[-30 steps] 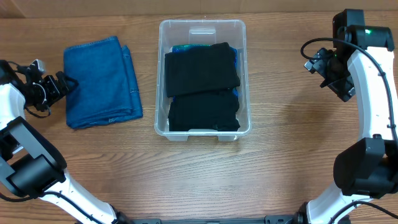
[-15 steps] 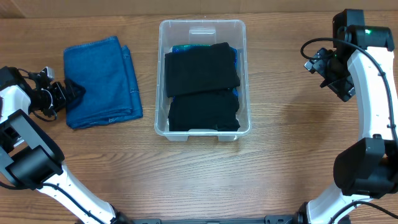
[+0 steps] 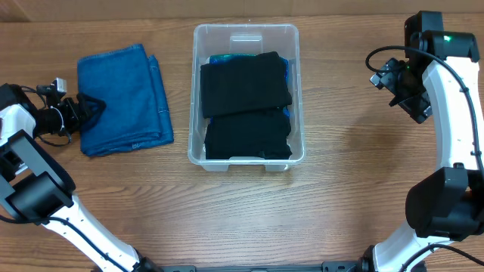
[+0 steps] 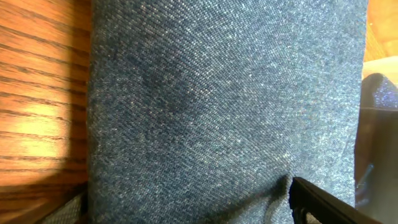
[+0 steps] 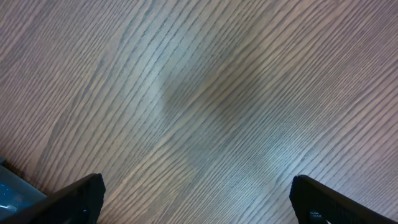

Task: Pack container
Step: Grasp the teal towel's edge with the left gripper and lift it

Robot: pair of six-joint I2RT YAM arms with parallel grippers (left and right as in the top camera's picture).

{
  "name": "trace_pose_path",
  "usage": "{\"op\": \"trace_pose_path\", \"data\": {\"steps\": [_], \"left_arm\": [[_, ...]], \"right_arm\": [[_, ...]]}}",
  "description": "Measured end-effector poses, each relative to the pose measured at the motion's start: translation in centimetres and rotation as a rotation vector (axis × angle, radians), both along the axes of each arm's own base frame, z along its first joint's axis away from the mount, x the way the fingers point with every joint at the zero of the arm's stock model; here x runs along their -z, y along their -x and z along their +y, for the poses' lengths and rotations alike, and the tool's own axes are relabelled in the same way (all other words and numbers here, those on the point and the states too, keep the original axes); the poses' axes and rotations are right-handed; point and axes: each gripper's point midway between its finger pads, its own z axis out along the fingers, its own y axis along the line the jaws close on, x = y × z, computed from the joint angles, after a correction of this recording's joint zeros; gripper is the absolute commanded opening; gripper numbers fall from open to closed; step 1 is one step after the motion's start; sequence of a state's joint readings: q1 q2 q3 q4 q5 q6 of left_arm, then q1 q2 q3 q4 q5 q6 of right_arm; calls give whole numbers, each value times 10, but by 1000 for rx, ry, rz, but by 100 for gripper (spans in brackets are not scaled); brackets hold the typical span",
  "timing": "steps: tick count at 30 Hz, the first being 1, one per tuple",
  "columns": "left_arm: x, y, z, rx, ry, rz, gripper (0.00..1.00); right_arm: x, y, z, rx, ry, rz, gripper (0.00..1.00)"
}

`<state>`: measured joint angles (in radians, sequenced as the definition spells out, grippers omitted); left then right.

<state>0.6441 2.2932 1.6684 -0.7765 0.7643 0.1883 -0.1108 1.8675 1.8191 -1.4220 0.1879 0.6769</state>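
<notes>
Left gripper (image 3: 91, 109) sat at the left edge of the folded blue denim cloth (image 3: 125, 98), low over it. In the left wrist view the fingers (image 4: 320, 200) were spread wide. Only the tips showed, one in each bottom corner, and denim filled nearly everything between them. They weren't clamped on anything. Can't tell whether the tips touched the fabric or hung just above it. Wood table (image 3: 340, 189) showed along the left side of that view.

Right gripper (image 3: 414, 107) was up off the table, well to the right of the container (image 3: 195, 91), near the far edge. Its fingers (image 5: 339, 200) were also wide apart, with bare wood grain below and between them. It held nothing and touched nothing. There was a small sliver of something bluish at the bottom left edge of the right wrist view, too little of it to identify.

Container was at table centre, upright, long axis running front to back, well apart from both grippers. The denim lay just to its left, not touching it. Inside were two folded black garments, one at the far end (image 3: 246, 83) and one at the near end (image 3: 248, 137), the far one overlapping the near one. A blue item (image 3: 219, 58) peeked out under them at the far left edge and along the right side.
</notes>
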Motion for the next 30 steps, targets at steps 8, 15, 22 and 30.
{"op": "trace_pose_path", "data": {"steps": [8, 15, 22, 30], "left_arm": [[8, 2, -2, -4, 60, -1, 16], [2, 4, -6, -16, 144, 23, 4], [-46, -11, -14, 5, 239, 83, 4], [-196, -56, 3, -62, 134, -178, 4]], "right_arm": [[0, 0, 0, 0, 0, 0, 100], [0, 0, 0, 0, 0, 0, 100], [0, 0, 0, 0, 0, 0, 100], [0, 0, 0, 0, 0, 0, 100]]}}
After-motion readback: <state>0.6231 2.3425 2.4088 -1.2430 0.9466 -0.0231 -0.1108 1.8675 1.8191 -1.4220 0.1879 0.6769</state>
